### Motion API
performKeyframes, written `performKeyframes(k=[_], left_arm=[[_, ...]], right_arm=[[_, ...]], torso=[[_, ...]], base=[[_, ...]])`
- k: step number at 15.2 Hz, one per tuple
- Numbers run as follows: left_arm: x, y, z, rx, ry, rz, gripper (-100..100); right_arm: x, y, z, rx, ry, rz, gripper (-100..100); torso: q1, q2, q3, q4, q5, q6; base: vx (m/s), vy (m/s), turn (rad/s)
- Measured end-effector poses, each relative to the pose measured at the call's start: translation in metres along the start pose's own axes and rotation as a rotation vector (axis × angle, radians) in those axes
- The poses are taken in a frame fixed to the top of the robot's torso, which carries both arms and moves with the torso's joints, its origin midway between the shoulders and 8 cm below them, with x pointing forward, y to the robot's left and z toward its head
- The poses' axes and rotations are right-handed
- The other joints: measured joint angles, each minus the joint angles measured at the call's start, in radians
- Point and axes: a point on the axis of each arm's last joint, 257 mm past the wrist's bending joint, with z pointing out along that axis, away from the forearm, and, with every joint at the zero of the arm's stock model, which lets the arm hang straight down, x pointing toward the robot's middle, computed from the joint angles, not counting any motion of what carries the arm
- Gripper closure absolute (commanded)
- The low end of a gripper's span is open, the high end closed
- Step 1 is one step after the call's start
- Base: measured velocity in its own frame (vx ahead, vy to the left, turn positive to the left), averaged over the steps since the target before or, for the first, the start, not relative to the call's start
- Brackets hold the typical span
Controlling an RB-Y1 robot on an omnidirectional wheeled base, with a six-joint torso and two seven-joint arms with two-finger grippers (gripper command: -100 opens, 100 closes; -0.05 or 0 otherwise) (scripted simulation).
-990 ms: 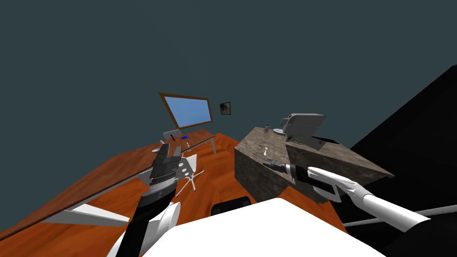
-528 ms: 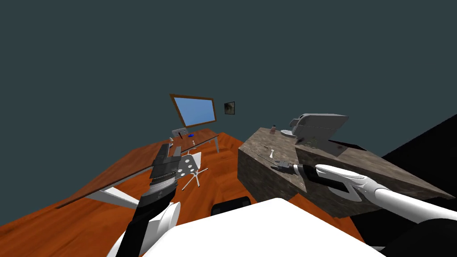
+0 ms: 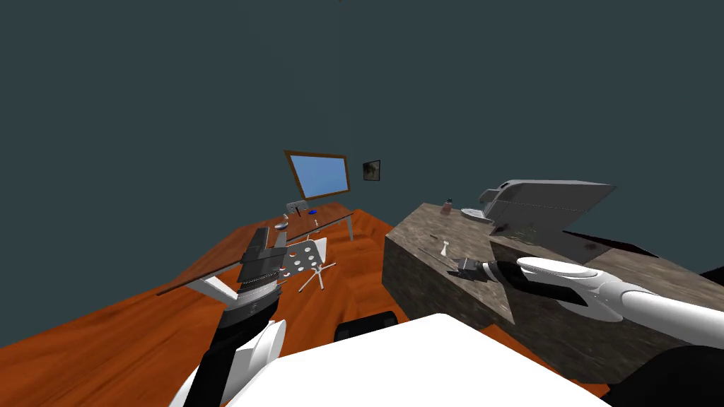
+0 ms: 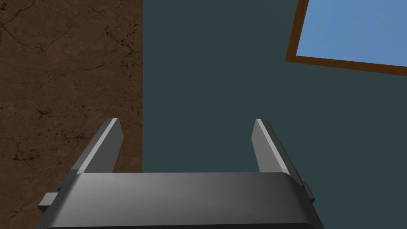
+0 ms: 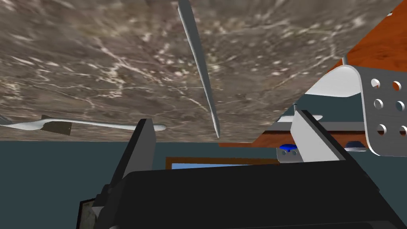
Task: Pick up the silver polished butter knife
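So the butter knife is a long, skinny sliver of light grey metal. It's smooth, a bit shiny, and tapers down to a sharp point. It lies flat on the stone counter with the point facing the right gripper, at roughly 12 o'clock from the gap between the fingers. It's near them but not touching. Those fingers are spread wide with nothing between them. In the head view the knife is just a faint thin line at about 10 o'clock from that gripper, which sits low over the countertop.

A second utensil, flat and pale with a dark squarish patch near one end, lies crosswise to the knife, near its tip.

Container-wise, there's a shallow pale dish toward the far end of the counter, with a small brownish bottle just beside it. Can't tell what's in either.

The counter is a chunky block, mottled grey-brown with pale veins. The floor is glossy orange wood grain. A white chair with round holes in its back stands by a thin-topped table.

The left gripper is raised at about 9 o'clock from the right one, fingers apart and empty.
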Motion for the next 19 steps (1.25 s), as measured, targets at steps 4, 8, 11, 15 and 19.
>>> performKeyframes(k=[4, 8, 11, 15, 19], left_arm=[[0.000, 0.000, 0.000, 0.000, 0.000, 0.000, 0], [0.000, 0.000, 0.000, 0.000, 0.000, 0.000, 0], [0.000, 0.000, 0.000, 0.000, 0.000, 0.000, 0], [0.000, 0.000, 0.000, 0.000, 0.000, 0.000, 0], [0.000, 0.000, 0.000, 0.000, 0.000, 0.000, 0]], right_arm=[[0.039, -0.024, -0.022, 0.039, 0.130, -0.056, -100], [0.053, -0.027, -0.024, 0.051, 0.155, -0.055, -100], [0.064, -0.023, -0.019, 0.054, 0.155, -0.044, 100], [0.063, -0.023, -0.019, 0.052, 0.153, -0.044, 100], [0.054, -0.027, -0.026, 0.051, 0.156, -0.057, 100]], torso=[[0.002, 0.000, 0.000, 0.000, 0.000, 0.000], [-0.004, 0.000, 0.000, 0.000, -0.001, 0.001], [-0.008, -0.001, -0.001, 0.000, -0.003, 0.000], [-0.008, -0.001, -0.001, -0.001, -0.005, 0.000], [-0.006, 0.001, 0.000, 0.000, -0.004, 0.001]], base=[[0.018, 0.083, 0.159], [0.025, 0.000, 0.074], [0.015, -0.024, 0.042], [0.000, 0.000, 0.000], [-0.021, 0.021, -0.088]])
